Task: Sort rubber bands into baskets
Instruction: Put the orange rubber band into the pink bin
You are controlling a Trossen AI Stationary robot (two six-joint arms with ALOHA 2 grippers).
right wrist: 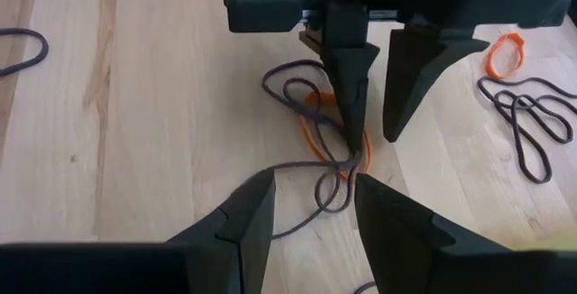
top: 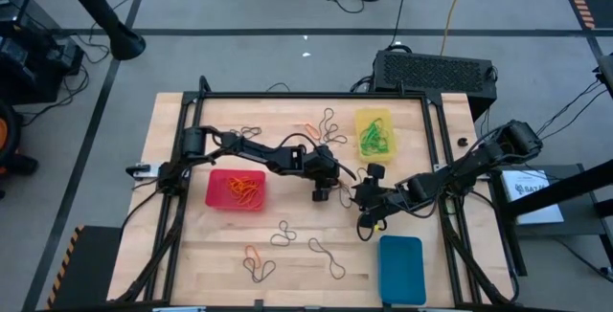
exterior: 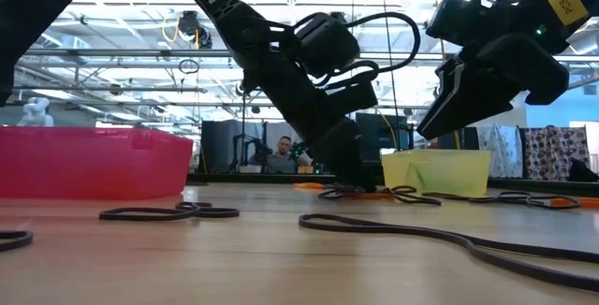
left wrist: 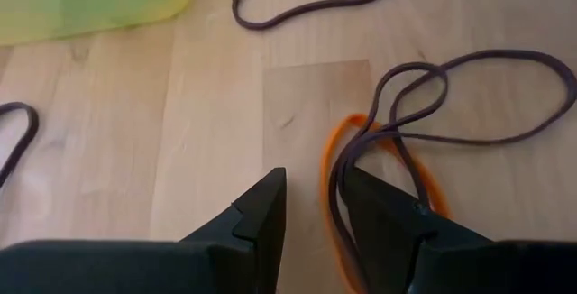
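While its fingers are standing apart, the left gripper (left wrist: 311, 206) is straddling limp, tangle-prone rubber bands (left wrist: 379, 163), with the orange loop's free edge looking easiest to pinch.

In the left wrist view, the orange band (left wrist: 335, 206) runs off the six o'clock edge behind a dark finger (left wrist: 383, 226). The yellow basket (left wrist: 90, 1) is cropped at eleven o'clock. In the low view, the red basket (exterior: 89, 160) is cut off at nine o'clock.
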